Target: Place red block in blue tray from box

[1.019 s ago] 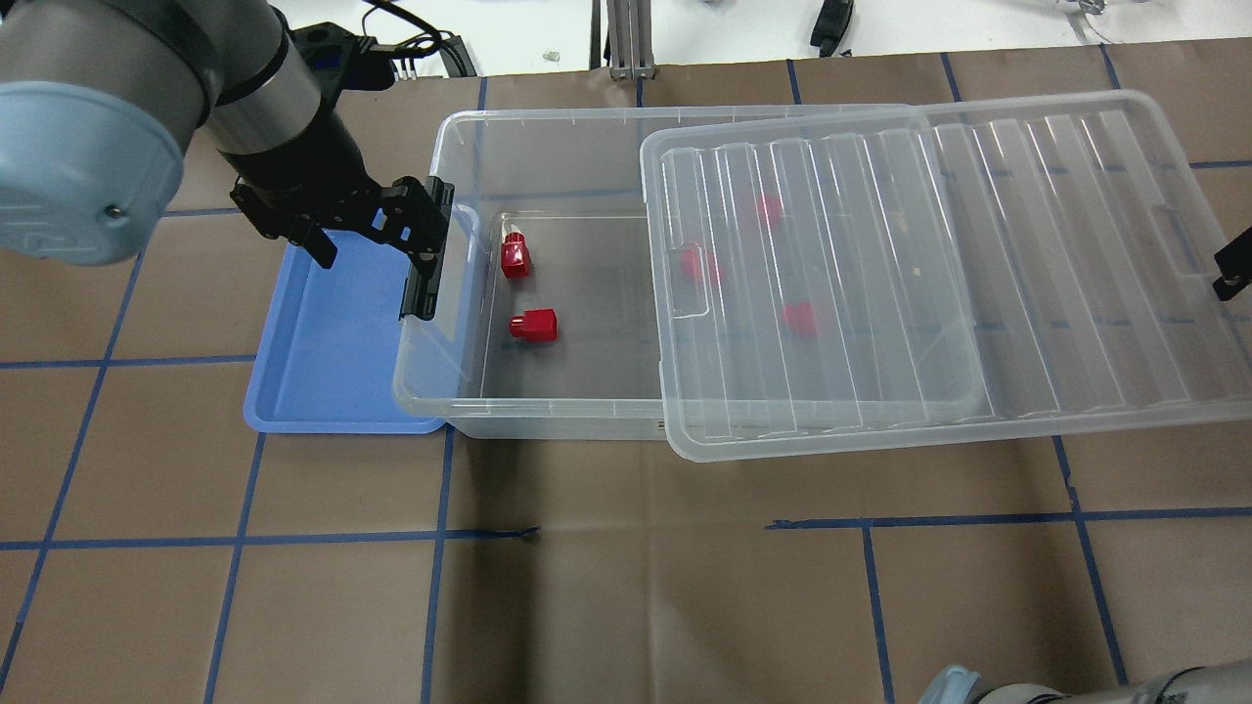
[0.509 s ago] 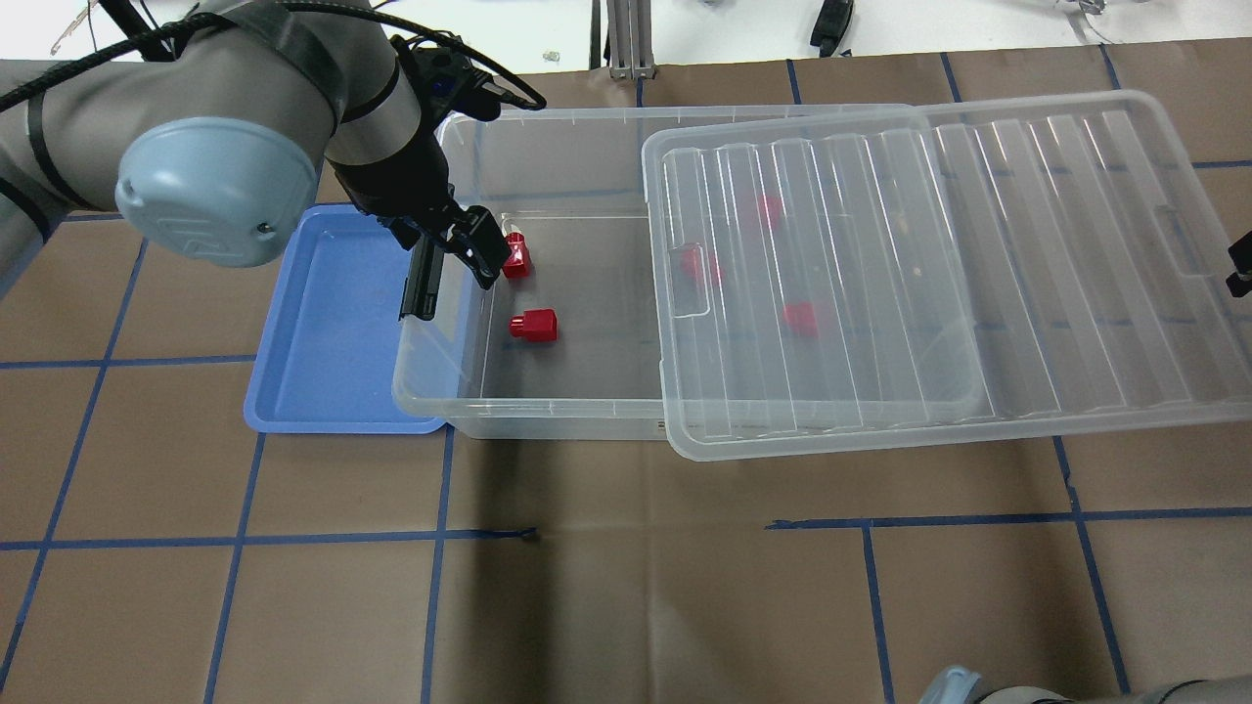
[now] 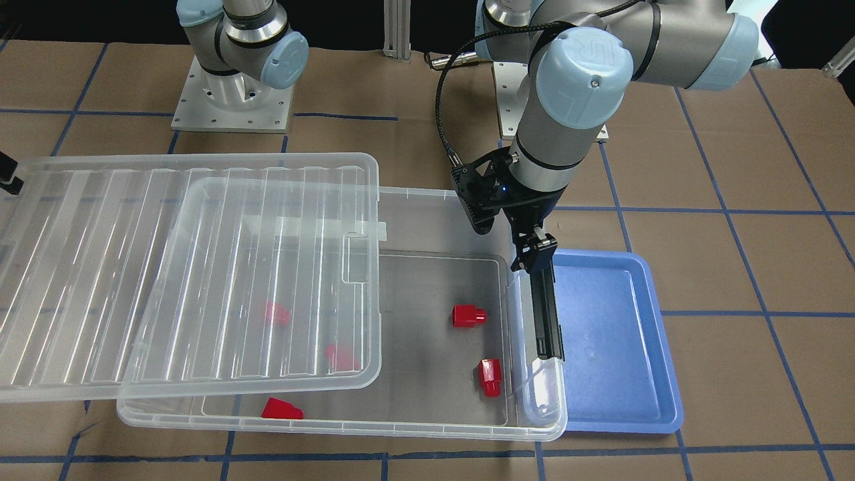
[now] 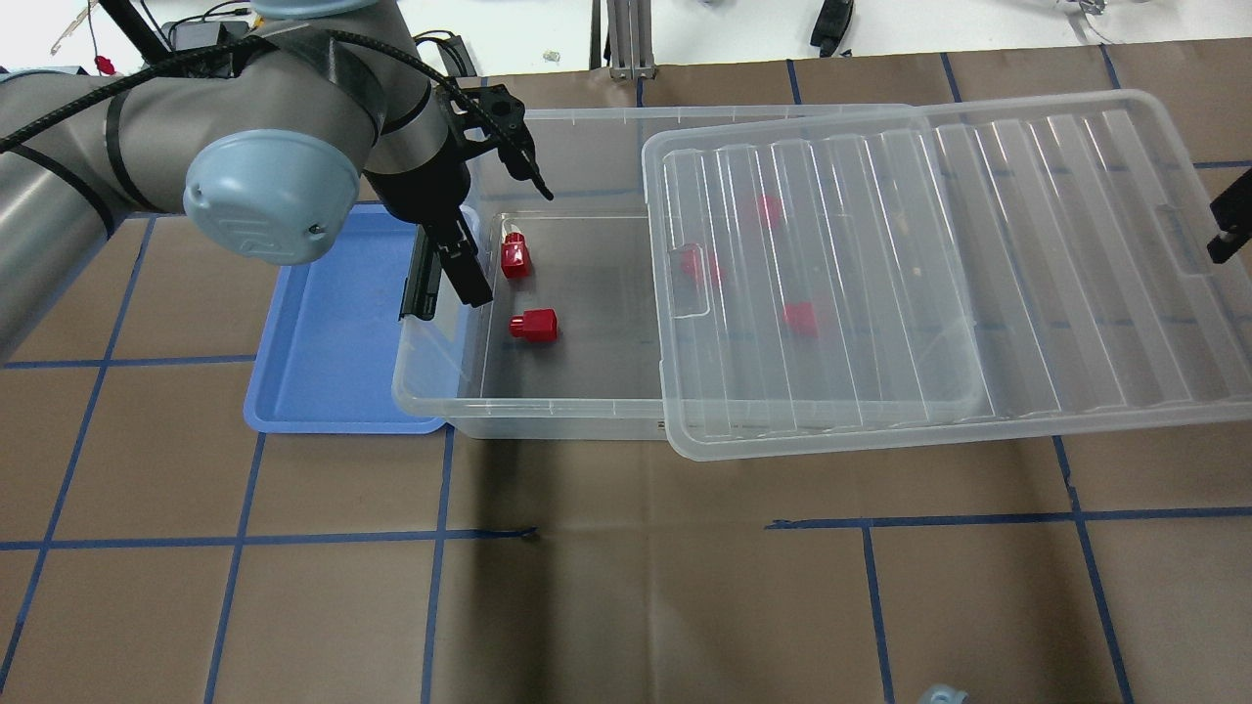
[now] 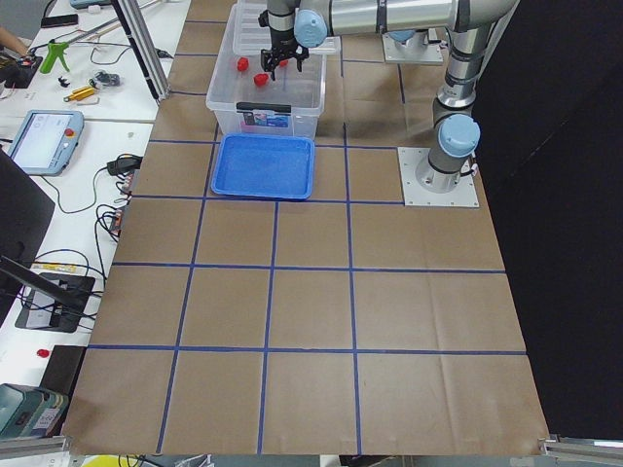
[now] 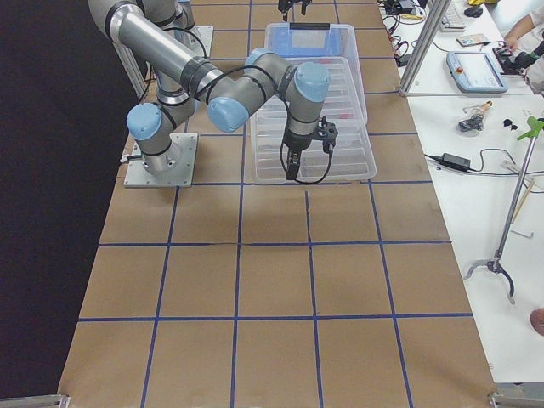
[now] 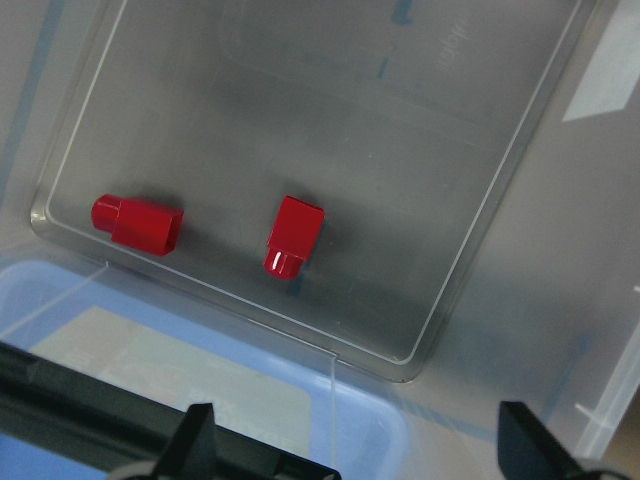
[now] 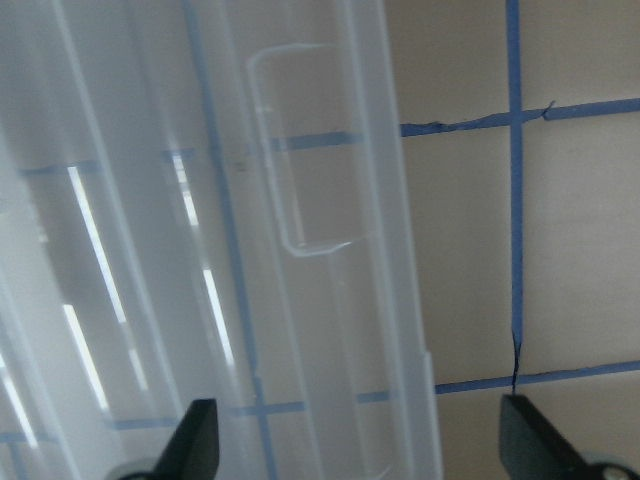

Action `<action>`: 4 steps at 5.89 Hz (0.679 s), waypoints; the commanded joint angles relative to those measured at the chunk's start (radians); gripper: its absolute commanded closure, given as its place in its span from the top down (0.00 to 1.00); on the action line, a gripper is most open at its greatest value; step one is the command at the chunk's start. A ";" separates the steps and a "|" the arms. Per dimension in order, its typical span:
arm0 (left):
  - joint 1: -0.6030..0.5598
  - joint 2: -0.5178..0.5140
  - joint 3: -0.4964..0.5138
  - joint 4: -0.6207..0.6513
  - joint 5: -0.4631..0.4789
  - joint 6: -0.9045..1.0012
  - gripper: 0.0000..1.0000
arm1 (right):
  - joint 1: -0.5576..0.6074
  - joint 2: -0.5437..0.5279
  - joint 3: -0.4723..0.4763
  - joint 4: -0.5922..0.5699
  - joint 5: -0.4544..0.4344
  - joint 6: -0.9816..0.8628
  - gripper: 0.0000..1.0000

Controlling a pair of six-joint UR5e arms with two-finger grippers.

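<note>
Two small red blocks with round stubs lie in the uncovered left end of the clear box (image 4: 548,416). One (image 4: 515,256) is near the end wall, the other (image 4: 533,325) nearer the front. Both show in the left wrist view (image 7: 140,222) (image 7: 295,235). My left gripper (image 4: 501,235) is open and empty above that end of the box, over the nearer block. The blue tray (image 4: 323,332) lies empty beside the box's latch end. My right gripper (image 4: 1228,230) is open and empty at the far edge of the lid (image 4: 929,264).
The ribbed lid is slid aside and covers the box's right part, with a few more red pieces (image 4: 800,318) under it, one of them a wedge (image 3: 280,409). A black latch (image 4: 421,284) stands on the end wall between the tray and the blocks.
My left arm has swung right from above the blue tray to above the box's open end, and its wrist has turned. The blocks and the lid have not moved.
</note>
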 commanded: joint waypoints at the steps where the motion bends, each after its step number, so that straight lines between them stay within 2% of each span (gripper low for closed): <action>1: 0.000 -0.030 -0.016 0.030 0.003 0.267 0.98 | 0.184 -0.032 -0.051 0.091 0.015 0.214 1.00; 2: 0.002 -0.058 -0.041 0.130 0.001 0.288 0.98 | 0.279 -0.047 -0.054 0.102 0.061 0.317 1.00; 3: -0.003 -0.138 -0.055 0.232 0.003 0.288 0.97 | 0.372 -0.055 -0.052 0.104 0.093 0.432 1.00; 4: 0.000 -0.177 -0.064 0.260 0.004 0.288 0.97 | 0.449 -0.054 -0.052 0.095 0.097 0.490 1.00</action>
